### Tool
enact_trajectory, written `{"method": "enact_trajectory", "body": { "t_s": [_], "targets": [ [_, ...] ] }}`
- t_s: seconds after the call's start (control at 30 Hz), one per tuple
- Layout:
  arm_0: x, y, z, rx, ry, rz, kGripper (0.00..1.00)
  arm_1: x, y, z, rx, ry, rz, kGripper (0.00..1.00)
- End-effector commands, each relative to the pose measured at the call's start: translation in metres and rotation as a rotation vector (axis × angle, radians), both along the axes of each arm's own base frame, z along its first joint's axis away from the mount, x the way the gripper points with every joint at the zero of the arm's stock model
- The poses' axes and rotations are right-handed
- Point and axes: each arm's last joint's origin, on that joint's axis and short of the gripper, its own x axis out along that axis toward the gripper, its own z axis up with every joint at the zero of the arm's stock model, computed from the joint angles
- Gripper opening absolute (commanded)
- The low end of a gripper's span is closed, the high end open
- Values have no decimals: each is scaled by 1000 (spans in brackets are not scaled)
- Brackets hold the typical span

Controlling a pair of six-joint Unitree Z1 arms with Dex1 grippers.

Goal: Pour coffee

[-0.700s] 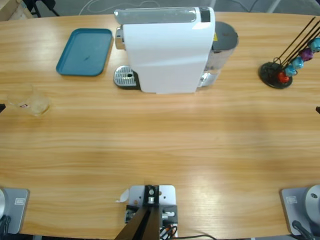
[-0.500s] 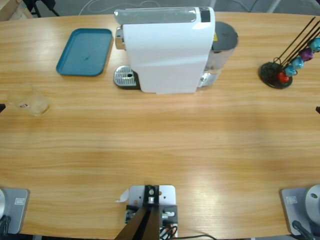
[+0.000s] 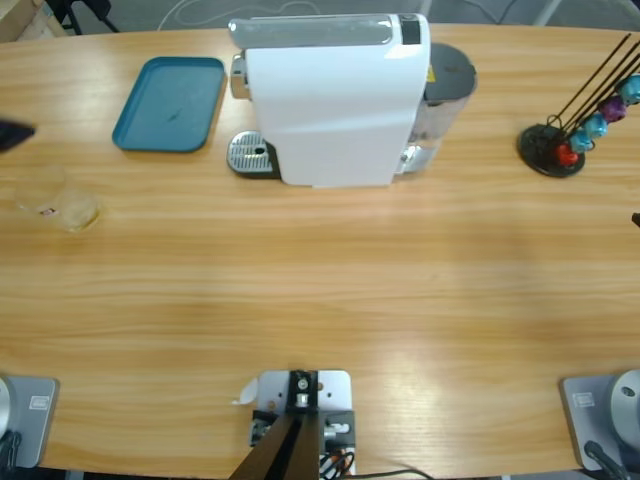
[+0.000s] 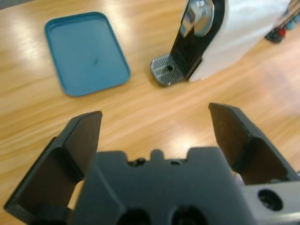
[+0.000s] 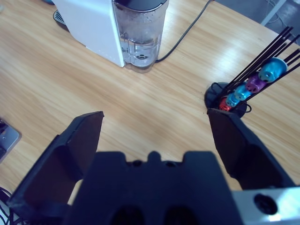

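Small clear glass cup [image 3: 62,203] alone near teal plastic tray [image 3: 171,103], white coffee machine [image 3: 330,95]; both grippers [image 4: 154,126] [image 5: 154,126] spread, empty.

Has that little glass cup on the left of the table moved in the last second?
No. The glass cup sits in the same spot below and left of the blue tray; only a dark shape has appeared at the left edge.

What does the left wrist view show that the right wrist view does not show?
Only the left wrist view shows the whole blue tray and the spout over the metal drip grate.

Only the right wrist view shows the water tank and the black cable.

Both show the white coffee machine, the capsule rack, the wooden table and an open gripper, left and right, holding nothing.
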Motion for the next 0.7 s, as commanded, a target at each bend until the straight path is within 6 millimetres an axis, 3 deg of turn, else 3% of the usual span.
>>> {"method": "enact_trajectory", "body": {
  "t_s": [0.03, 0.23, 0.43, 0.7],
  "targets": [
    [96, -68, 10, -88, 203, 50, 998, 3, 2, -2, -9, 19, 4, 1000],
    [149, -96, 23, -281, 338, 107, 991, 1, 1, -2, -3, 11, 4, 1000],
    [175, -111, 3, -389, 523, 124, 990, 1, 1, -2, -3, 11, 4, 1000],
    [204, -134, -21, -413, 638, 77, 889, 1, 1, -3, -3, 11, 5, 1000]
  ]
}}
